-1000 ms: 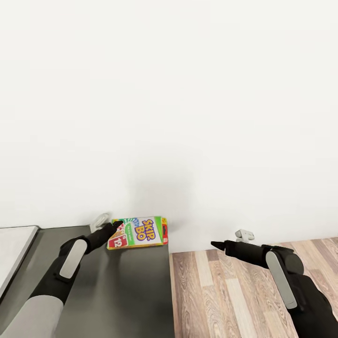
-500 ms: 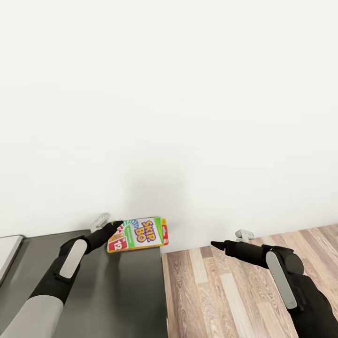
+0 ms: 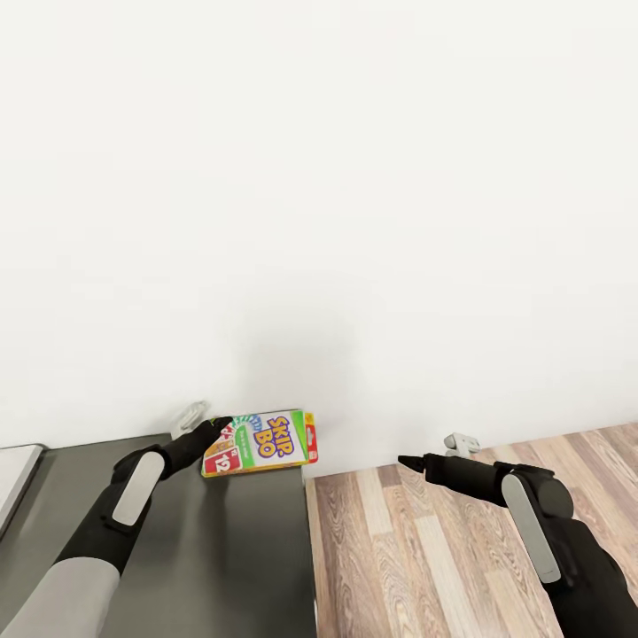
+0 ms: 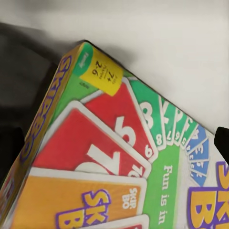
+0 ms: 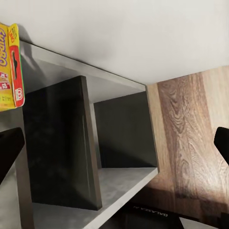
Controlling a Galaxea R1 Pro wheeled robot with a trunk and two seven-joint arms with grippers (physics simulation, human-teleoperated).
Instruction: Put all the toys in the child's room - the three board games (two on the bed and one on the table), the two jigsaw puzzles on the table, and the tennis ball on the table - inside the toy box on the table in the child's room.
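Observation:
A Skip-Bo board game box (image 3: pixel 264 442), yellow, green and red, hangs tilted over the far right corner of the dark grey cabinet section of the table (image 3: pixel 221 549), close to the white wall. My left gripper (image 3: pixel 217 428) is shut on its left end. In the left wrist view the box's printed cards (image 4: pixel 109 143) lie between the fingers of the left gripper (image 4: pixel 119 143). Over the wood floor to the right, my right gripper (image 3: pixel 403 461) holds nothing. The right wrist view shows that gripper (image 5: pixel 114 143) open, with the box's end (image 5: pixel 12 67) at the edge.
A light grey surface (image 3: pixel 13 478) shows at the far left edge. The cabinet's right side has open dark shelves (image 5: pixel 57 143). Wood-plank floor (image 3: pixel 425 549) lies right of the cabinet. A plain white wall (image 3: pixel 319 177) stands directly ahead.
The whole view shifted about a second ago, so the camera moved. The cabinet edge slid left in the picture. Since half a second ago nothing has visibly changed, and both arms hold the same pose.

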